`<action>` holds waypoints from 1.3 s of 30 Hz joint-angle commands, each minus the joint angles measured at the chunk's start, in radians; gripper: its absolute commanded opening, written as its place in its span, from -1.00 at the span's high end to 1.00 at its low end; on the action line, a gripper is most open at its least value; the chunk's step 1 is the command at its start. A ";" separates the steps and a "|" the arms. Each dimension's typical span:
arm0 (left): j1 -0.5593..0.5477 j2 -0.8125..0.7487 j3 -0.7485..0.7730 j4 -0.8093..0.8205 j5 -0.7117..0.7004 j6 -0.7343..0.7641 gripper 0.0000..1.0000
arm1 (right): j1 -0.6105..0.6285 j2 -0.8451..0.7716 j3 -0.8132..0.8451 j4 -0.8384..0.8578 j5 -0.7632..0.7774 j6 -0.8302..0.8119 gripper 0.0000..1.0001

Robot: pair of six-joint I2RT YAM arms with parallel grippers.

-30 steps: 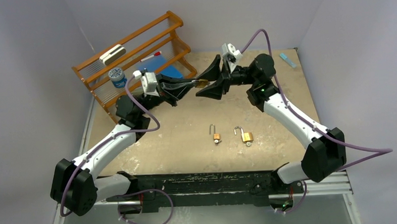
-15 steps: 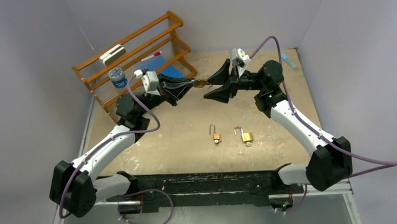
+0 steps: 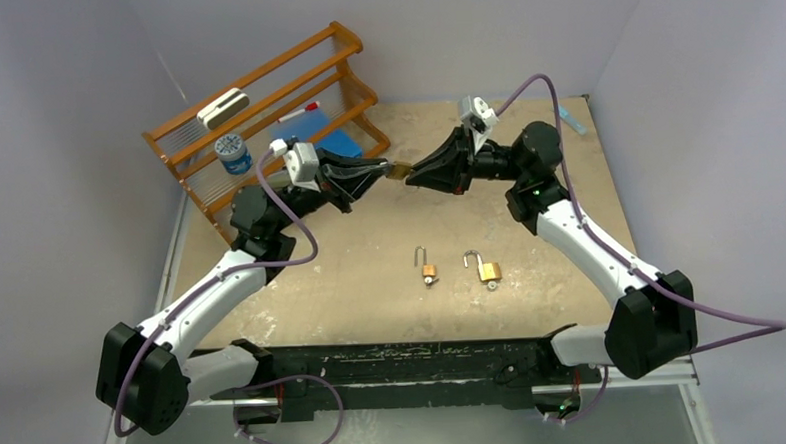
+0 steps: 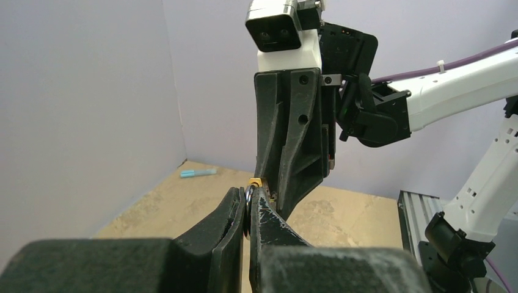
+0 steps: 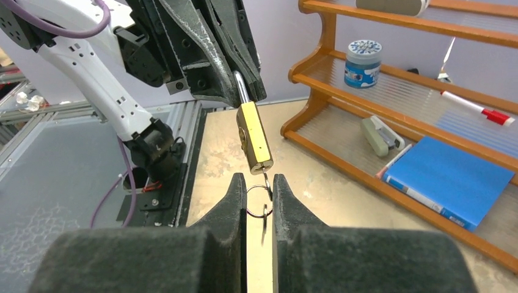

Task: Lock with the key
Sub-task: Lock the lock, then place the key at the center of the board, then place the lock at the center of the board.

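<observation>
1. Change: the right gripper (image 3: 414,174), its fingers spread wide a second ago, now has them drawn in to a narrow gap at the tip of the left gripper (image 3: 382,167).
2. Near table (image 3: 353,304): two small brass padlocks, one (image 3: 428,269) just left of the other (image 3: 487,270), each lying with its shackle raised open.
3. Mid, in the air above the table: held padlock (image 5: 255,139), brass. It hangs body-down from the left gripper, whose fingers are pressed together on the steel shackle.
4. Key ring (image 5: 259,198): it hangs just under the held padlock's lower end, caught between the right gripper's pads (image 5: 235,195). A key dangles below the ring, partly hidden.
5. Far left: wooden rack (image 3: 262,71).
   - White block (image 3: 222,106) on the top tier.
   - Blue-lidded jar (image 3: 232,152) on a lower tier.
   - Red-capped marker (image 5: 476,108).
   - Small grey item (image 5: 380,135).
   - Blue folder (image 5: 449,177) on the lowest tier.
6. Far right corner: light blue pen (image 3: 569,119), flat on the table by the wall.
</observation>
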 commanded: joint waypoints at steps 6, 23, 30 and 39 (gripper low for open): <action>0.013 -0.061 0.025 -0.046 -0.088 0.110 1.00 | -0.070 -0.058 -0.094 0.012 0.022 0.005 1.00; 0.049 0.043 -0.002 -0.306 -0.536 0.237 1.00 | -0.117 0.009 -0.111 -0.165 0.461 -0.039 1.00; 0.042 0.282 -0.026 -0.252 -0.739 0.213 1.00 | -0.054 0.156 -0.063 -0.189 0.664 -0.018 1.00; 0.029 0.443 0.003 -0.222 -0.766 0.164 1.00 | 0.033 0.452 0.088 -0.175 0.835 0.109 1.00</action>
